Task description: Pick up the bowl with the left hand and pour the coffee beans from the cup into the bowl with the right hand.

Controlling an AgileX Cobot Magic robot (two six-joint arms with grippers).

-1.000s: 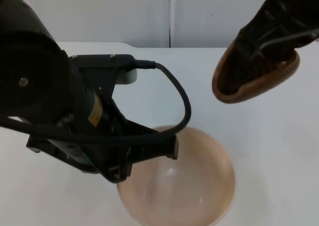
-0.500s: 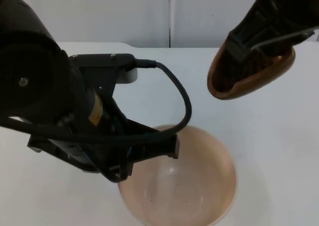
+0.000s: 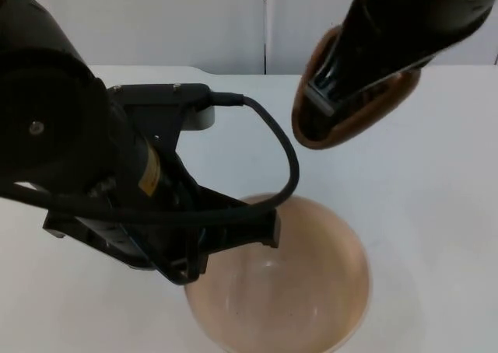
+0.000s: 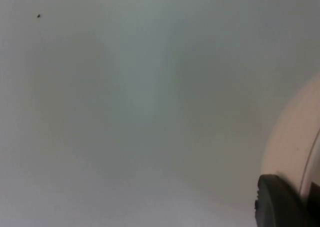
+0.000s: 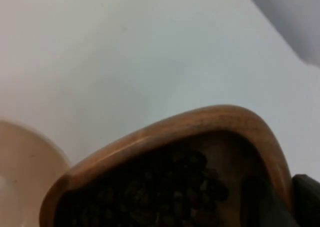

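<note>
A pale pink bowl (image 3: 311, 291) hangs over the table's front, held at its left rim by my left gripper (image 3: 261, 228), which is shut on it; the bowl's inside holds no beans. The bowl's outer wall (image 4: 290, 142) runs beside a black fingertip (image 4: 277, 199) in the left wrist view. A brown wooden cup (image 3: 327, 127) hangs tilted above and behind the bowl, under my right gripper (image 3: 354, 73), which is shut on its rim. Dark coffee beans (image 5: 165, 187) fill the cup (image 5: 165, 132), and the bowl's rim (image 5: 25, 157) lies beyond it.
The white table top (image 3: 436, 213) spreads to the right of the bowl and under the cup. The grey partition wall (image 3: 194, 19) closes the back. My left arm's bulk (image 3: 70, 151) covers the table's left side.
My right arm has carried the wooden cup leftward and slightly up, closer over the bowl. The left arm and the bowl have stayed still.
</note>
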